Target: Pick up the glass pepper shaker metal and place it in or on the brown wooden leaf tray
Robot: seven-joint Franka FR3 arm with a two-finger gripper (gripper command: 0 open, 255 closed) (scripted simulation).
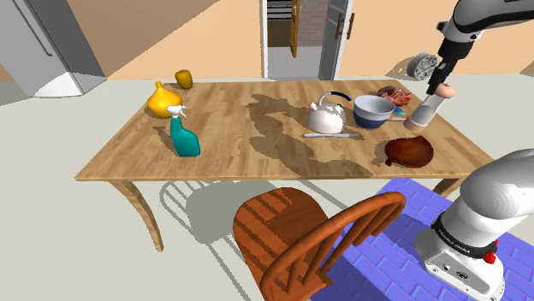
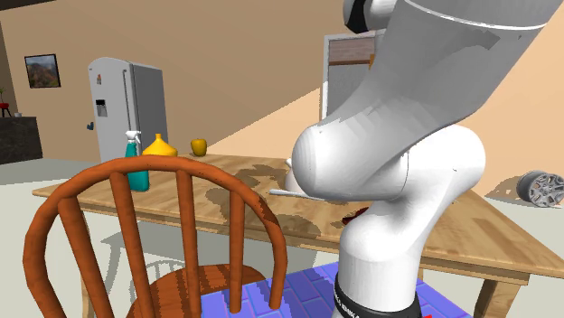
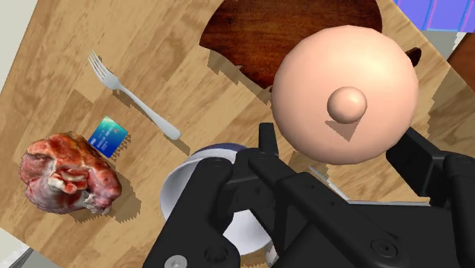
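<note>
The pepper shaker is a pale pinkish cylinder with a rounded cap, and it hangs slightly tilted above the table's far right end. My gripper is shut on its upper part. In the wrist view the two black fingers sit low in the frame, with the shaker's domed cap whole above them. The brown wooden leaf tray lies flat on the table, just in front of and below the shaker. Seen past the shaker in the wrist view, the tray is partly covered by the cap.
A white-and-blue bowl, a white kettle, a fork and a lump of raw meat crowd the table beside the shaker. A teal spray bottle and yellow jug stand far left. A wooden chair sits in front.
</note>
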